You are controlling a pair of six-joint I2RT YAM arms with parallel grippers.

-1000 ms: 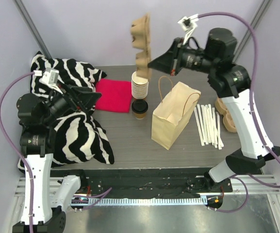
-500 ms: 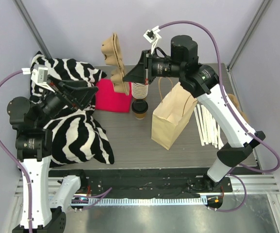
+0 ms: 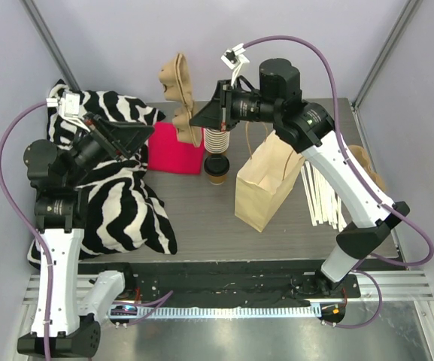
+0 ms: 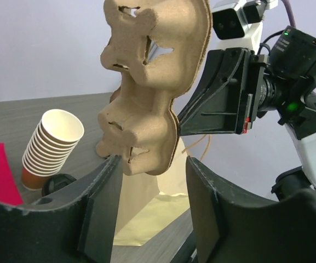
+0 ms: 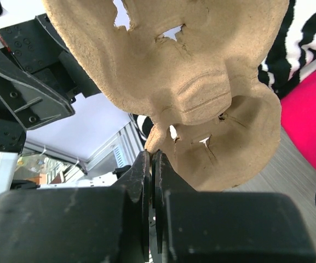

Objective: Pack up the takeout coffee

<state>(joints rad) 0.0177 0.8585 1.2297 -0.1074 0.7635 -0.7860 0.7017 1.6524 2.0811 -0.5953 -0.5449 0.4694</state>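
The takeout coffee (image 3: 216,168), a small brown cup with a black lid, stands on the table beside the paper bag (image 3: 265,180); only its lid edge (image 4: 59,183) shows in the left wrist view. My right gripper (image 3: 195,119) (image 5: 152,156) is shut on the rim of a brown pulp cup carrier (image 3: 179,96) (image 5: 201,87) held upright in the air. My left gripper (image 3: 150,129) (image 4: 152,170) is open, its jaws still short of the carrier's lower edge (image 4: 141,148).
A stack of cream-white cups (image 3: 217,138) (image 4: 53,145) stands behind the coffee. A pink cloth (image 3: 175,148) and a zebra-striped cloth (image 3: 119,210) lie on the left. White stirrers (image 3: 323,194) and another pulp carrier (image 3: 359,162) lie right of the bag.
My right arm has swung the carrier left, over the pink cloth. My left gripper has risen a little and its jaws have narrowed.
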